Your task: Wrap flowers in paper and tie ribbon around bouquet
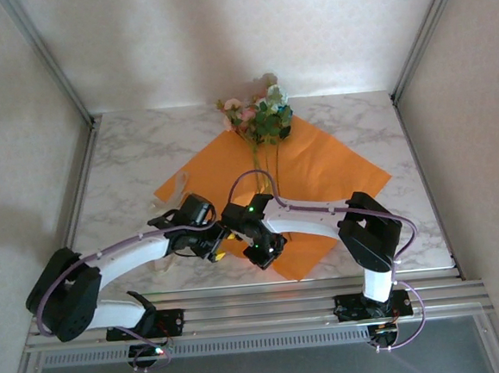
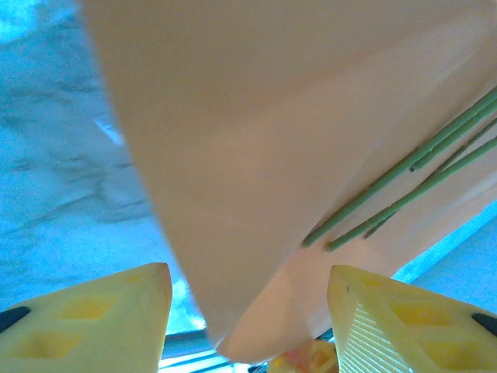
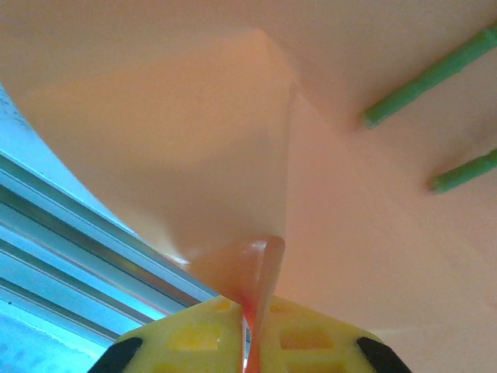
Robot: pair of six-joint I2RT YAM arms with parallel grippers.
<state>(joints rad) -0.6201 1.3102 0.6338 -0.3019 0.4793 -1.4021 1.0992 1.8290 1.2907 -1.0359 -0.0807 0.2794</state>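
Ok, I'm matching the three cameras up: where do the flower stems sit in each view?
Top external: stems at centre, running down from the blooms.
Left wrist: stems at right, slanting upward.
Right wrist: stems at upper right, cut ends showing.
Shared landmark: the orange paper beneath them.

1. From the top camera the light is soft and even, slightly washed out. The arms cast faint shadows on the marble table (image 1: 126, 162), and a broad grey shadow lies across the left wall (image 1: 14, 214).
2. Left wrist view: the table has a heavy blue cast and the paper (image 2: 256, 155) is bleached to pale peach — the near fingers (image 2: 101, 326) are soft, the stems (image 2: 365, 198) fairly crisp.
3. Right wrist view: the paper is the same faded orange and blurs close to the lens — the rails (image 3: 62, 233) are tinted blue.
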